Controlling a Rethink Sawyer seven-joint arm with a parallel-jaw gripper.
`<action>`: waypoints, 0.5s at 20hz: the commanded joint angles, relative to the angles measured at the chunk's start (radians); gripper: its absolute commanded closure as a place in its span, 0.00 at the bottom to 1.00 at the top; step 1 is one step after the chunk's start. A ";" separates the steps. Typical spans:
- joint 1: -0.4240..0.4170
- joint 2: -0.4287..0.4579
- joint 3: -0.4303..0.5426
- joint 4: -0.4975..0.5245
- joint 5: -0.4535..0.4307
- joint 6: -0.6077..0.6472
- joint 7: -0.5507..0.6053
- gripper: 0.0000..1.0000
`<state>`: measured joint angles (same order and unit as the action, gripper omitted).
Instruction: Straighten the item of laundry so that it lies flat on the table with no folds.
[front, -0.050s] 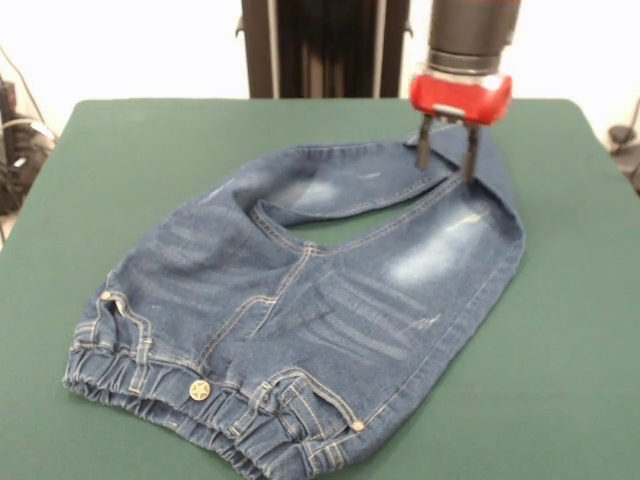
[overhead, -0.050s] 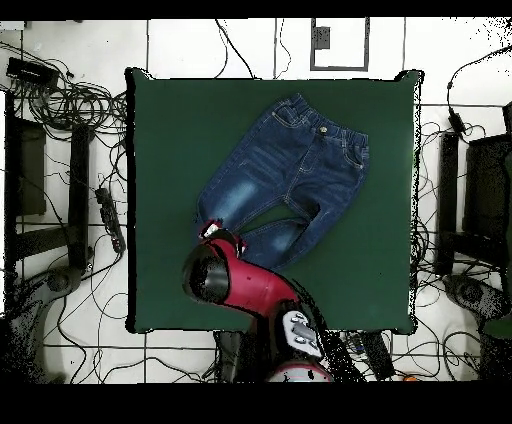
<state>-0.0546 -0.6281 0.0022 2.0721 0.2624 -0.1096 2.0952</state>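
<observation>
Mostly flat jeans (front, -0.050s: 300, 310), open pincer (front, -0.050s: 446, 157) above

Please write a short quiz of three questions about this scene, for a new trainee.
1. True or false: the jeans lie fully flat on the table.
2. The gripper is: A) over the waistband, B) at the leg ends, C) off the cloth.
3. Fill in: the gripper's fingers are ___, one on each side of a denim fold.

Key: 1 false, the legs bend toward each other; 2 B; 3 open.

Bright, even light; soft shadows
</observation>
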 joint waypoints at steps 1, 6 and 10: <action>-0.022 -0.054 0.024 0.053 -0.037 0.158 0.034 0.00; -0.107 -0.085 0.065 0.064 -0.127 0.195 0.019 0.00; -0.139 0.027 0.125 0.030 -0.164 0.085 0.078 0.00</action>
<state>-0.1971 -0.6710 0.0003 2.0729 0.1352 -0.0480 2.0952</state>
